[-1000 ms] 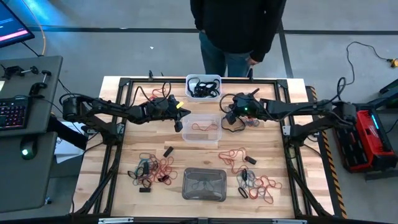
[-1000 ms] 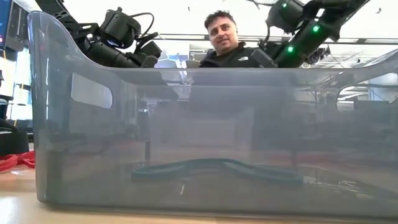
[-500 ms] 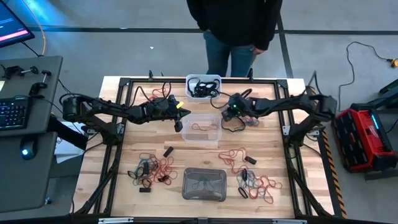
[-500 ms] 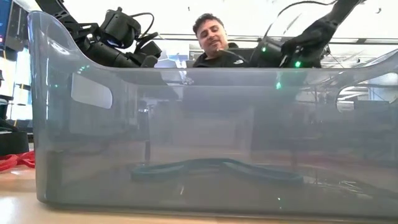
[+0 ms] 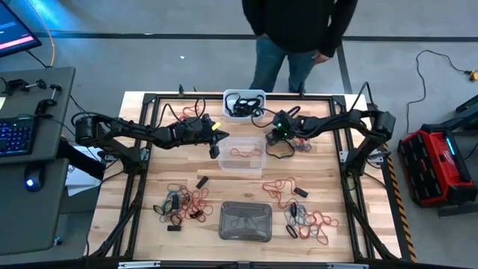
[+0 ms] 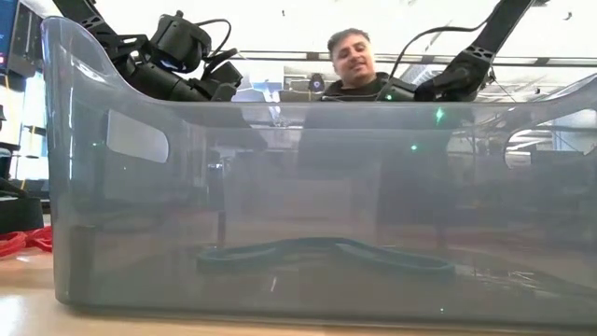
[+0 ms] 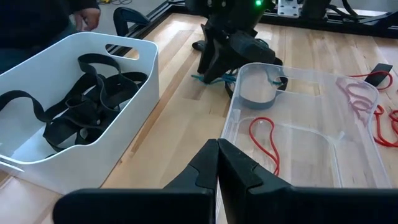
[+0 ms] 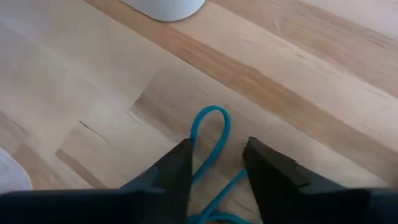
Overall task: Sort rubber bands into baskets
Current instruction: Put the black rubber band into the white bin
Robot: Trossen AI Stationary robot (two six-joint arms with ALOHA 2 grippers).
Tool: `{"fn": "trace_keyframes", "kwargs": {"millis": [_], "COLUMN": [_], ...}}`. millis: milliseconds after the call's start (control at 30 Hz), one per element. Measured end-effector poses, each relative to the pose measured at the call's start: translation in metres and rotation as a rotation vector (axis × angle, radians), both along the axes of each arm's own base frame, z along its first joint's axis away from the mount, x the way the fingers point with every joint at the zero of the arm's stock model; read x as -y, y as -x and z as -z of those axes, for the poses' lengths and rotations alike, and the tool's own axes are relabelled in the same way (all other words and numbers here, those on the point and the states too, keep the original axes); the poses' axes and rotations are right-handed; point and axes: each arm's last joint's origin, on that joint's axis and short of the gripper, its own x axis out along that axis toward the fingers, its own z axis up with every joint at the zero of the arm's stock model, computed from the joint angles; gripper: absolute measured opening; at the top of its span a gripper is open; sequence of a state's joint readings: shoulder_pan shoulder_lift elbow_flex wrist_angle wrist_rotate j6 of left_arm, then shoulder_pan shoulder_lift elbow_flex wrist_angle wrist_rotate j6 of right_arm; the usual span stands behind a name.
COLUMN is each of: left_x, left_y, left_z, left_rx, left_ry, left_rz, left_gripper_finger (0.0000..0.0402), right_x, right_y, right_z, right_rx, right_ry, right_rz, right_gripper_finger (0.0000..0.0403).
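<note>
The right gripper (image 8: 214,163) is hovering low over the table (image 5: 149,194), between the white basket (image 5: 244,104) and the clear basket (image 5: 243,155). Its fingers are standing apart around a teal band (image 8: 210,140) that is lying on the wood. The left gripper (image 7: 217,163) is waiting clenched and empty beside the clear basket.
</note>
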State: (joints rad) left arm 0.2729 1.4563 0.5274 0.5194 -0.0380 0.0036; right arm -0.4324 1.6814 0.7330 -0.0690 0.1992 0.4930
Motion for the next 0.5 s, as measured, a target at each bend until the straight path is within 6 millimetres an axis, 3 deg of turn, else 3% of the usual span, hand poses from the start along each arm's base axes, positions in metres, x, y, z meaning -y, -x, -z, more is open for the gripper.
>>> {"fn": "trace_keyframes", "kwargs": {"millis": [167,500], "left_x": [0.0,0.0], "left_y": [0.0,0.0], "left_z": [0.0,0.0], "left_rx": [0.0,-0.003], "left_ry": [0.0,0.001], "left_rz": [0.0,0.0], "left_gripper_finger": [0.0,0.0], "right_x": [0.001,-0.021], "right_y": [-0.002,-0.002], "right_z": [-0.003,-0.05], "right_rx": [0.007,0.151], "right_ry": [0.032,0.115], "right_rz": [-0.058,-0.132], "right_gripper_finger": [0.0016,0.0004]}}
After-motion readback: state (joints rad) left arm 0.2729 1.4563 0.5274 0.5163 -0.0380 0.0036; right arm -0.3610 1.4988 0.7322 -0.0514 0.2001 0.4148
